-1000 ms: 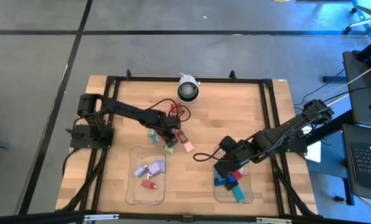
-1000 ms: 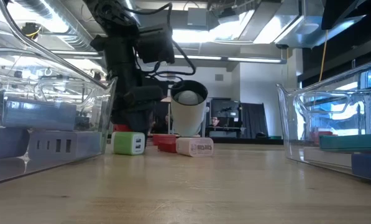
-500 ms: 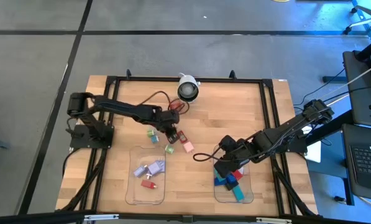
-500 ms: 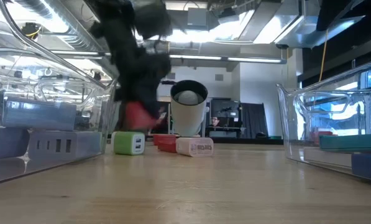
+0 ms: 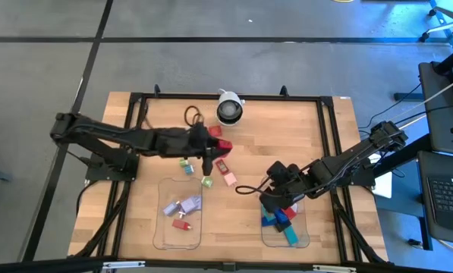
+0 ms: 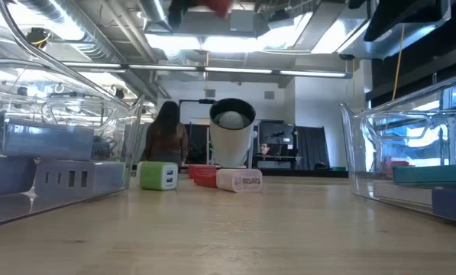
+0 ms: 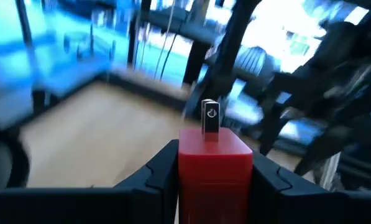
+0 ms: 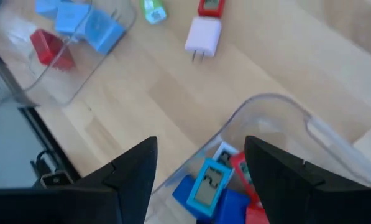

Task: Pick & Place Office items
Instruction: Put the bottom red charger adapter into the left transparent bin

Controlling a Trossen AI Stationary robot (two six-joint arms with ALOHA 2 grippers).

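My left gripper (image 5: pixel 220 145) is shut on a red block (image 7: pixel 215 163) with a metal prong, high above the table's middle; the block also shows at the top edge of the low view (image 6: pixel 220 6). Green (image 5: pixel 185 163), green (image 5: pixel 208 181) and pink (image 5: pixel 229 179) blocks lie flat on the wood below it. My right gripper (image 8: pixel 201 167) is open and empty above the far left corner of the right clear tray (image 5: pixel 306 241), which holds blue, red and teal blocks (image 5: pixel 285 221). The left clear tray (image 5: pixel 159 227) holds lilac blocks and a red one. My left gripper pinches the red block by its two opposite sides (image 7: pixel 184 171) between its two fingers. The fingers lie about level and point toward the table's right edge. The block is lifted clear of the table, and its metal prong (image 7: pixel 210 117) points away from the wrist.
The white-and-black camera dome (image 5: pixel 228 110) stands at the far middle of the table. A black frame (image 5: pixel 139 97) runs round the tabletop. A loose cable (image 5: pixel 246 189) lies left of the right gripper. A person (image 6: pixel 166 141) stands in the room beyond the table.
My left gripper has risen from the table with the red block held in it, passing out of the top of the low view, and its arm has stretched out level toward the table's right. The green and pink blocks have stayed where they lay.
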